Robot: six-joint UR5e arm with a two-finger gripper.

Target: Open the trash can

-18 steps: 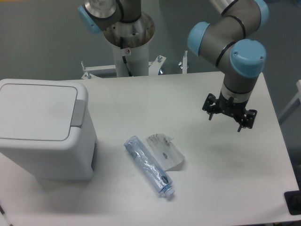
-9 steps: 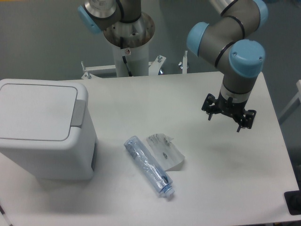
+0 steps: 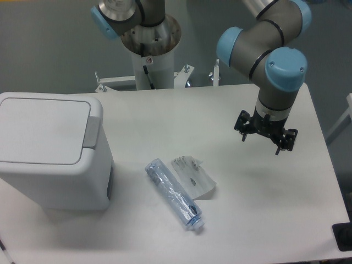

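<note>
Over on the far left side of the desk [image 3: 165,115] sits the trash can [image 3: 52,151], a big boxy white bin with rounded corners, and its flat lid [image 3: 41,129] is down flat, so nothing has been opened yet. The bit that matters is the grey push tab [image 3: 92,132], which runs as a narrow strip along the lid's right edge, its long axis going near-to-far, facing the middle of the desk. Moving right, there's a crushed clear plastic bottle [image 3: 173,195] lying diagonally near the front, with a crumpled clear wrapper [image 3: 193,177] touching it on its right side; both sit between the bin and the arm but nearer the front edge, so they probably aren't in the way of a straight sweep across. Then on the right side the claw [image 3: 265,135] hangs above the desk pointing down, fingers spread apart and holding nothing. So the whole thing turns on one relation: the tab lies well to the left of the claw, at roughly the same depth in the scene, and on the side of the bin facing the arm. The guess is the move needs a long leftward travel, then a press down onto that tab from above.
</note>
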